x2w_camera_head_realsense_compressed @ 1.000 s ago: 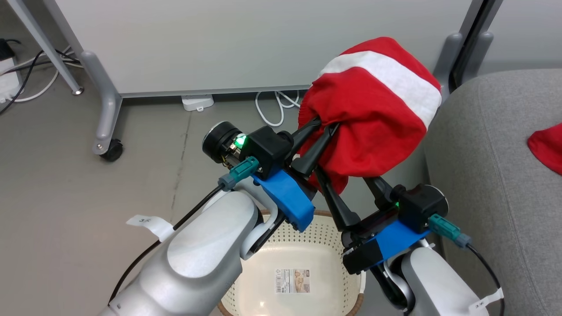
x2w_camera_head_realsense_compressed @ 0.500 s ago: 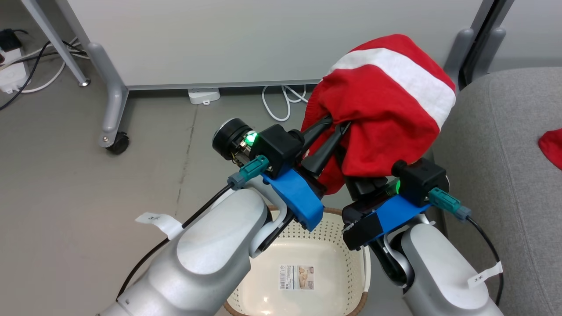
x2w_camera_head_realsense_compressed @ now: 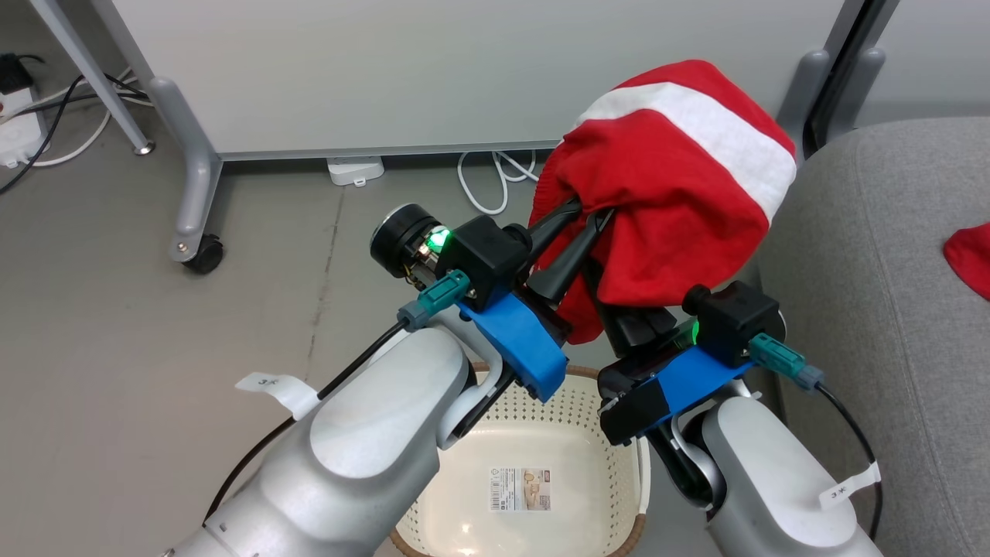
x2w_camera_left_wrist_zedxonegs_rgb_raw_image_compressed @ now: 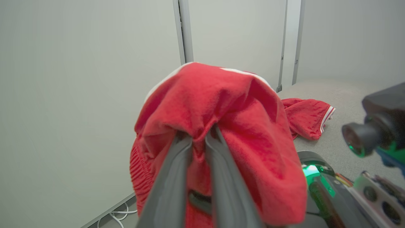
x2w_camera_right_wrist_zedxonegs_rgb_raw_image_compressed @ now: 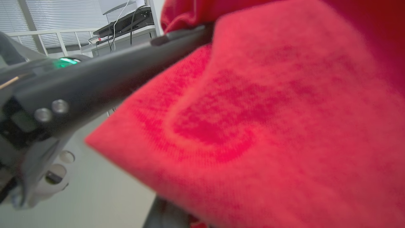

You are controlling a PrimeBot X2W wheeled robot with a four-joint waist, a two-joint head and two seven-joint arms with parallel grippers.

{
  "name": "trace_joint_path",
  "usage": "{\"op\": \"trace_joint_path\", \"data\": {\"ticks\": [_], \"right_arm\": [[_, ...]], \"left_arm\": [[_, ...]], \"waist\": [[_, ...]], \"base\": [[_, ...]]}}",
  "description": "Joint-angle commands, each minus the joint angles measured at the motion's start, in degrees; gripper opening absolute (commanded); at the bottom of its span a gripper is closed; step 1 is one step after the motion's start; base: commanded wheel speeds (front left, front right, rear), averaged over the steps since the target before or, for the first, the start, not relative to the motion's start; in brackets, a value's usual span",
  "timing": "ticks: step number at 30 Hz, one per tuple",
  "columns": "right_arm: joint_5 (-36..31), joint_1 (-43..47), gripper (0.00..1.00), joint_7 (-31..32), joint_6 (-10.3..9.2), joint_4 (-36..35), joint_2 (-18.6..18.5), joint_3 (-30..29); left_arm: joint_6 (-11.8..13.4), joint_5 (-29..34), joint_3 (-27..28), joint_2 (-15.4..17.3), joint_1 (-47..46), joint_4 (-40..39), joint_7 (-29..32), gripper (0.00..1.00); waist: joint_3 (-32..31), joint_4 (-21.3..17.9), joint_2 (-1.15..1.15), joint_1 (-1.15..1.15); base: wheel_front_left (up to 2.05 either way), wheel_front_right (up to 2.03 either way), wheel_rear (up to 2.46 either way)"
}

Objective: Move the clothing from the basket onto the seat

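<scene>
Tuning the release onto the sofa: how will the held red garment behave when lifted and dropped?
Likely floppy: the red garment drapes and folds over the left gripper. Probably light, since a small pinch holds it up. It may land crumpled on the seat, like the other garment.

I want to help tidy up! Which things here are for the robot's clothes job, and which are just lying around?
For the job:
- held garment
- left pincer, gripping it
- right pincer, shut at its hem
- other garment, on the seat
- basket

Just lying about:
- white cable
- white box
- caster
- partition
</scene>
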Motion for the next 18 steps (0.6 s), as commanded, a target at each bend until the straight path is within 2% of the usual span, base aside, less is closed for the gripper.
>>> {"op": "trace_joint_path", "data": {"ticks": [1, 7, 8, 9, 10, 18], "right_arm": [[0.19, -0.17, 0.00, -0.20, 0.03, -0.02, -0.01, 0.08], [0.13, -0.20, 0.00, -0.20, 0.03, -0.33, -0.01, 0.12], [0.11, -0.25, 0.00, -0.20, 0.03, -0.37, -0.01, 0.14], [0.09, -0.27, 0.00, -0.20, 0.03, -0.40, -0.01, 0.16], [0.09, -0.29, 0.00, -0.20, 0.03, -0.45, -0.01, 0.18], [0.37, -0.21, 0.00, -0.20, 0.03, -0.68, 0.00, 0.53]], "left_arm": [[0.26, -0.14, 0.12, 0.14, -0.91, 0.04, -0.35, 0.00], [0.69, 0.47, -0.06, 0.40, -1.32, 0.05, -0.61, 0.00], [0.83, 0.55, -0.01, 0.37, -1.34, 0.04, -0.68, 0.16], [0.98, 0.61, 0.09, 0.35, -1.31, 0.04, -0.76, 0.73], [1.14, 0.75, 0.16, 0.35, -1.39, 0.03, -0.77, 1.00], [1.78, 1.87, 0.29, 0.65, -1.40, -0.23, -1.21, 1.00]], "waist": [[0.01, 0.01, 0.00, 0.00], [0.21, 0.00, 0.00, 0.00], [0.26, 0.00, 0.00, 0.00], [0.29, 0.00, 0.00, 0.00], [0.32, 0.02, 0.00, 0.00], [0.23, -0.04, 0.00, 0.00]], "base": [[0.00, 0.00, 0.00], [0.00, 0.00, 0.00], [0.00, 0.00, 0.00], [0.00, 0.00, 0.00], [0.00, 0.00, 0.00], [0.00, 0.00, 0.00]]}}
